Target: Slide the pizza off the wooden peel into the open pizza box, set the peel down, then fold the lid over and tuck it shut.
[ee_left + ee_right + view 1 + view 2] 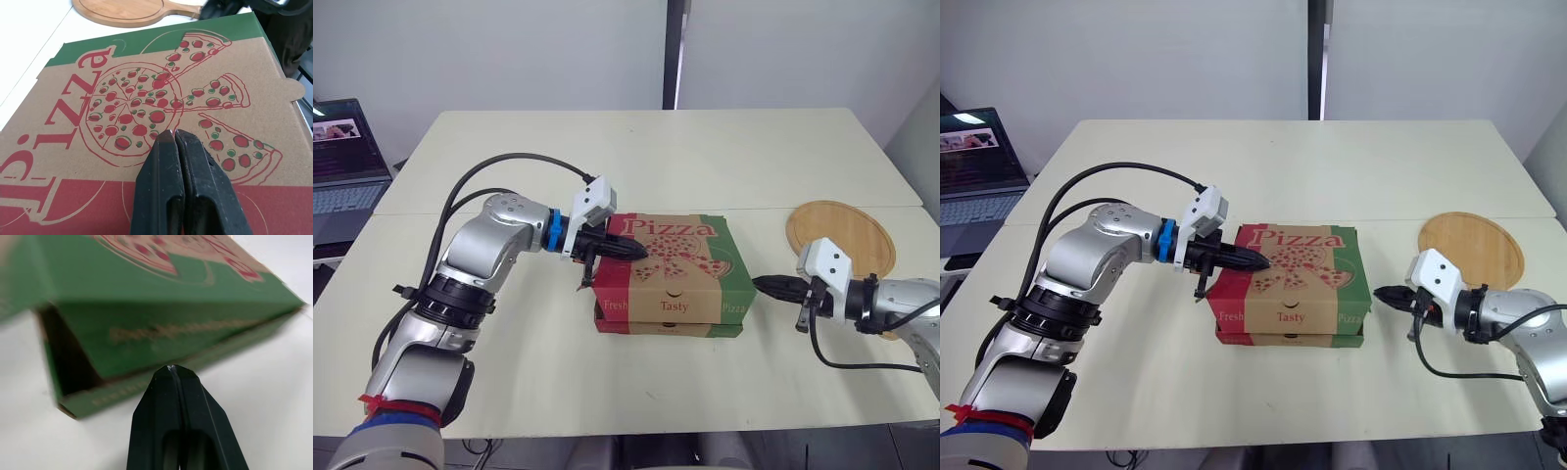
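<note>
Jaws closed, empty, left atop the lid (pixel 671 245); peel (pixel 842 235) down (right of frame); tucking seemingly remains.

A pale cream table (pixel 705 147) fills most of the scene, and a thin seam (pixel 764 209) crosses its top from 9 to 3 o'clock. At 12 o'clock behind it stands a plain off-white wall (pixel 509 49), split by a dark vertical strip (pixel 675 54). Toward 10 o'clock, beside the table, an open laptop (pixel 347 157) has its screen lit. The light is soft and even.
</note>
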